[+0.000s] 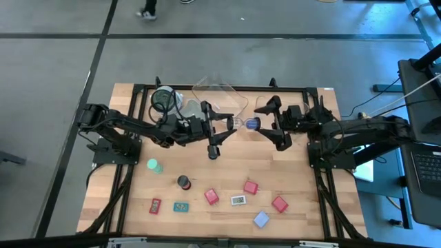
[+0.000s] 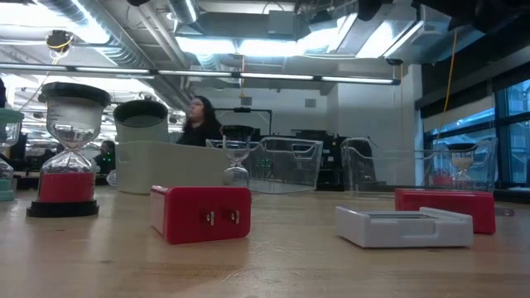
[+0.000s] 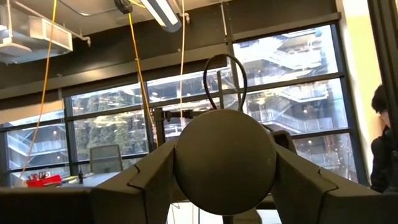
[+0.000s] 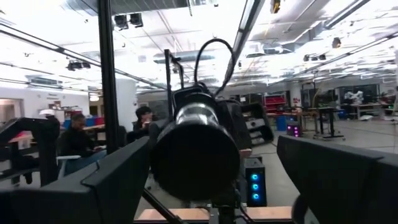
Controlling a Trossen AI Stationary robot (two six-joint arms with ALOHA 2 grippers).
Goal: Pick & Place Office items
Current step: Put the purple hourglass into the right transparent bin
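A small sand timer (image 1: 249,124) with black end caps and blue sand hangs level over the table's far middle. My left gripper (image 1: 227,131) is shut on its left end; in the left wrist view that round cap (image 3: 222,162) fills the gap between the fingers. My right gripper (image 1: 270,125) stands open around the timer's right cap (image 4: 196,155). On the near half of the table lie the other office items: a teal-topped cylinder (image 1: 155,165), a black-topped one (image 1: 184,182), red blocks (image 1: 211,197), and flat white (image 1: 238,200) and pale-blue (image 1: 261,219) rectangles. My left gripper pinches the timer's left end cap (image 3: 186,180) between its two fingers (image 3: 143,183), which come level from the table's left. The timer sticks out past them toward the right arm, lying level and lifted clear of the table. My right gripper has one finger (image 4: 121,180) close beside the timer's right cap; whether it touches, I cannot tell. The other finger (image 4: 336,174) stands well apart.
Clear plastic trays (image 1: 220,96) and a round jar with a dark lid (image 1: 164,100) stand along the far edge, just behind the grippers. A dark frame (image 1: 138,88) borders the table. A person shows in the room beyond.
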